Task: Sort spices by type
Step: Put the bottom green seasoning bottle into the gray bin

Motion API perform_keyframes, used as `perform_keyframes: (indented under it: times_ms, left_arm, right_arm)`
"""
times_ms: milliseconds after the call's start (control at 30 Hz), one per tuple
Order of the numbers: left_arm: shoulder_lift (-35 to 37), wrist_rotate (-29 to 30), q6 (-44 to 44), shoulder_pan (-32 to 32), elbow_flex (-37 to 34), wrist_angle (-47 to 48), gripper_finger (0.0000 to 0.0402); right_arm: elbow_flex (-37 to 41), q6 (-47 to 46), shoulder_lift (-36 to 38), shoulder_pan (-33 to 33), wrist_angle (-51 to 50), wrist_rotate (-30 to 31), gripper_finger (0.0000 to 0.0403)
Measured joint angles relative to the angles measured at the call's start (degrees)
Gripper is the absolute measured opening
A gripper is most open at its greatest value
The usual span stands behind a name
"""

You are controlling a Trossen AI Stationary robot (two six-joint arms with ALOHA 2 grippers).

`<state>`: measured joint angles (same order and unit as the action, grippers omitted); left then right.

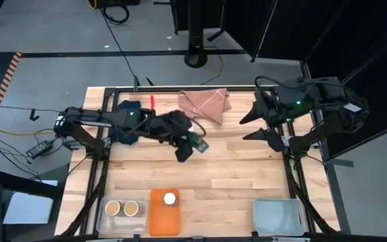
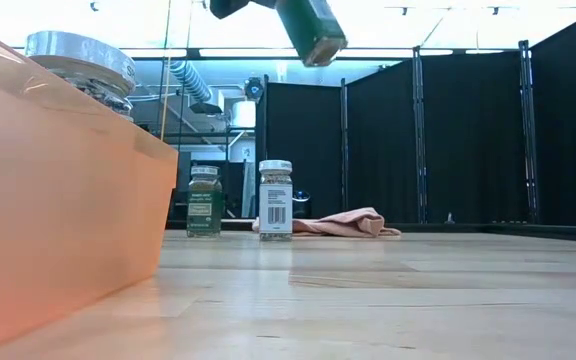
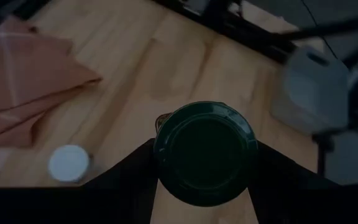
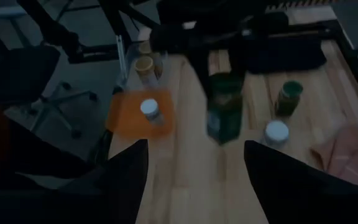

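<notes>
My left gripper (image 1: 188, 146) is shut on a green-lidded spice jar (image 2: 313, 30), held high above the middle of the table. A second green-lidded jar (image 2: 204, 200) and a white-lidded jar (image 2: 275, 198) stand on their bases on the table, toward the far side. Another white-lidded jar (image 1: 170, 199) stands in the orange bin (image 1: 154, 218). Two tan-lidded jars (image 1: 123, 208) stand in the clear bin (image 1: 101, 216) beside it. My right gripper (image 4: 194, 180) waits open at the table's right side. My left gripper pinches the green-lidded jar between its two fingers, one on each side just below the lid (image 3: 205, 152). The fingers come in at a slant, pointing down and to the right. The jar is lifted clear of the table and hangs below the fingers, slightly tilted (image 4: 222, 112).
A pink folded cloth (image 1: 205, 102) lies at the far edge, and a dark blue cloth (image 1: 127, 107) lies under my left arm. A third, clear bin (image 1: 277, 215) sits at the near right. Bare wood lies between the bins and the standing jars.
</notes>
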<state>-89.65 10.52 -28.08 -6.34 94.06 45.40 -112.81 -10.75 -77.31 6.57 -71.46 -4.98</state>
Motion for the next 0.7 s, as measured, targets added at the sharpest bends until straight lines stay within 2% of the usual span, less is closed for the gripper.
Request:
perform_keyframes:
  times_ms: [167, 300, 500, 700]
  left_arm:
    - [-0.02, -0.10, 4.97, -2.91, 0.00, -1.01, 0.0197]
    - [-0.02, 0.03, 5.60, -4.47, 0.00, -2.41, 0.0197]
    - [-0.02, 2.35, 5.52, -6.81, -0.05, -2.38, 0.0197]
    - [-0.02, 5.83, 5.41, -9.49, -0.07, -3.88, 0.0197]
  right_arm:
    - [0.00, 1.25, -2.47, 1.98, 0.63, 2.72, 0.0273]
    - [0.02, 4.55, -6.40, 2.80, 2.38, 3.39, 0.0277]
    - [0.09, 7.83, -12.97, 3.54, 8.57, -2.49, 0.0285]
    - [0.11, 8.43, -18.65, 3.41, 7.14, -2.76, 0.0298]
